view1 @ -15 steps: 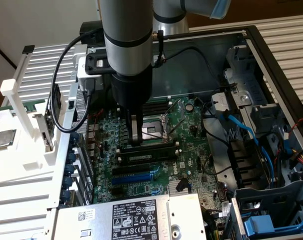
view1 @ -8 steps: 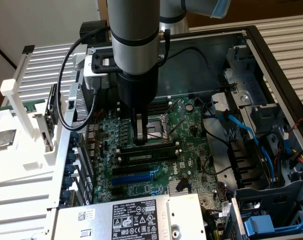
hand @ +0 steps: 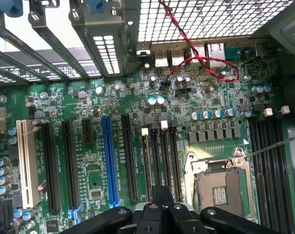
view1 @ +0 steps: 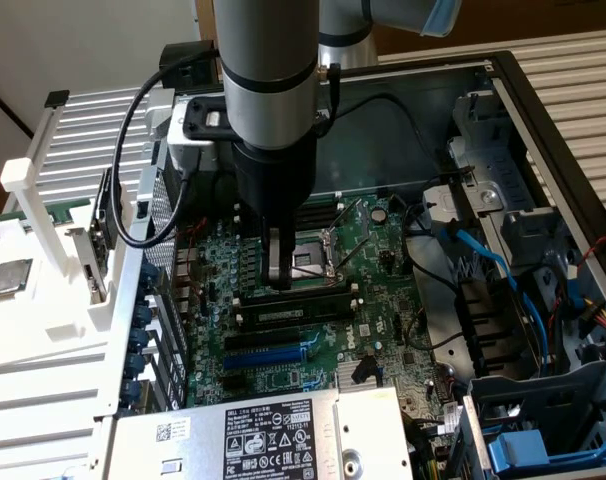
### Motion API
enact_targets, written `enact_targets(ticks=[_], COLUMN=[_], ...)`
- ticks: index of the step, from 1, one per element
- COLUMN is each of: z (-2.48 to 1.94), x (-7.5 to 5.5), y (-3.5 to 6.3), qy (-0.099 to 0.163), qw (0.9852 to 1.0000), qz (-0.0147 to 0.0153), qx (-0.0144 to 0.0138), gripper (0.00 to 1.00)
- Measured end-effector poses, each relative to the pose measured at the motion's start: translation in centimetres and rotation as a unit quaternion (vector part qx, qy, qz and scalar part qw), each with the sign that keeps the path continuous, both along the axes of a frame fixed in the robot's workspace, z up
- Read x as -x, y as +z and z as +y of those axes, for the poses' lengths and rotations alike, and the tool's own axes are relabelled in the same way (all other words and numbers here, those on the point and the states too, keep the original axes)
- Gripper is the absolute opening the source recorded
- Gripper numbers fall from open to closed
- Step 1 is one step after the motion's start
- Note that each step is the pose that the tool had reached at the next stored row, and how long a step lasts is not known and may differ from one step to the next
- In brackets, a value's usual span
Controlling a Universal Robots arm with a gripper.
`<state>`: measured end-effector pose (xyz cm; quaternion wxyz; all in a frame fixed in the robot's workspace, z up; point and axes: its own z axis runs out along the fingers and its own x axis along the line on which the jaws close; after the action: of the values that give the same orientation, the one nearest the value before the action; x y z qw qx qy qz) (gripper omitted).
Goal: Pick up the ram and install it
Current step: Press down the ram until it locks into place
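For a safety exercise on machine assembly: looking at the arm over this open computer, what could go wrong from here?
1. The end effector sits closed at the ram in its slot. Uneven pressure could leave the stick tilted or half seated.
2. The open CPU socket lies right beside the fingers, so a slip might damage it.
3. The black cable looping off the wrist could snag on the case edge.

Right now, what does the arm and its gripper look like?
The arm is a thick silver-grey tube with a black wrist section and a light-blue cap at the joint above. A black cable loops down beside it. The gripper has narrow metallic fingers; from the wrist view its linkages are glossy black.
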<state>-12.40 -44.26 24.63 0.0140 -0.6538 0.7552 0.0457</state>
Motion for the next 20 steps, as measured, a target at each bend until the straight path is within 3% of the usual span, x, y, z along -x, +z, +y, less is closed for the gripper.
enact_targets(ticks=[7, 14, 20], z=[0.00, 0.00, 0.00], x=[0.00, 0.00, 0.00], y=[0.00, 0.00, 0.00], qy=[-0.048, -0.096, -0.131], qw=[0.9989, 0.9954, 0.9914], qz=[0.0000, 0.0000, 0.0001], qx=[-0.0001, -0.0005, -0.0012], gripper=[0.10, 0.10, 0.10])
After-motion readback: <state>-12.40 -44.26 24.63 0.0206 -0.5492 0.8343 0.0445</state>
